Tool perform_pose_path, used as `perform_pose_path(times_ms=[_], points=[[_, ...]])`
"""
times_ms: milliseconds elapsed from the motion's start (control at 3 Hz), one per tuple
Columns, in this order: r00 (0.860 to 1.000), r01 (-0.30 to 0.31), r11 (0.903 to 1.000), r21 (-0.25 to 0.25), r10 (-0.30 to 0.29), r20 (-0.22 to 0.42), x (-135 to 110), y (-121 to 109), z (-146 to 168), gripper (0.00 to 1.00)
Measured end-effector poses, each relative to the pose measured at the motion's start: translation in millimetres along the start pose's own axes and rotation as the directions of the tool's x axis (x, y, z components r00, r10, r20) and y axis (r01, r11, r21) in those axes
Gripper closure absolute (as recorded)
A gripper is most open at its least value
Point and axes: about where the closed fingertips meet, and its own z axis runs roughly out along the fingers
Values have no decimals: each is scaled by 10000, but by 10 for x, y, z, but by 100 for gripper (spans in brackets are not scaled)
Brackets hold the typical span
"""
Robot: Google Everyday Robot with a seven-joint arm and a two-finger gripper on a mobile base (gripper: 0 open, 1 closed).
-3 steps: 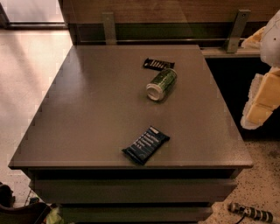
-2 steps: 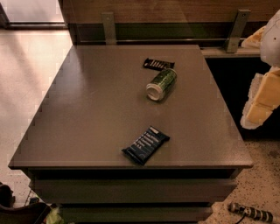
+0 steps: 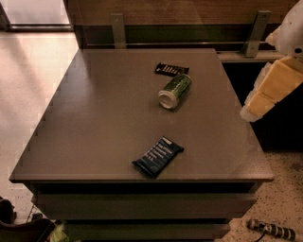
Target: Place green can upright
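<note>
Only the gripper shifted: can [image 3: 174,91] lay sideways, untouched, well left of the gripper [image 3: 259,100], which stayed beside the table [image 3: 94,142], open or closed I couldn't tell; uprighting hadn't begun.

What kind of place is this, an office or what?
Likely an office break area, though I can't be sure: a plain grey table holds a tipped green can and two snack bars, with a wood-panelled wall behind. The gripper hangs beyond the table's right edge.
</note>
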Motion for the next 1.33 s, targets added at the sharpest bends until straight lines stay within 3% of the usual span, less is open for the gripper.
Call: perform_pose_path(times_ms=[333, 667, 1000, 1333], points=[[9827, -1818, 9832, -164, 1823, 328, -112, -148, 78, 0], [9300, -3627, 9318, -156, 3629, 584, -167, -310, 192, 0], [8428, -5338, 8456, 77, 5313, 863, -156, -450, 288, 0], [7818, -6190, 7854, 15, 6161, 959, -176, -463, 285, 0]])
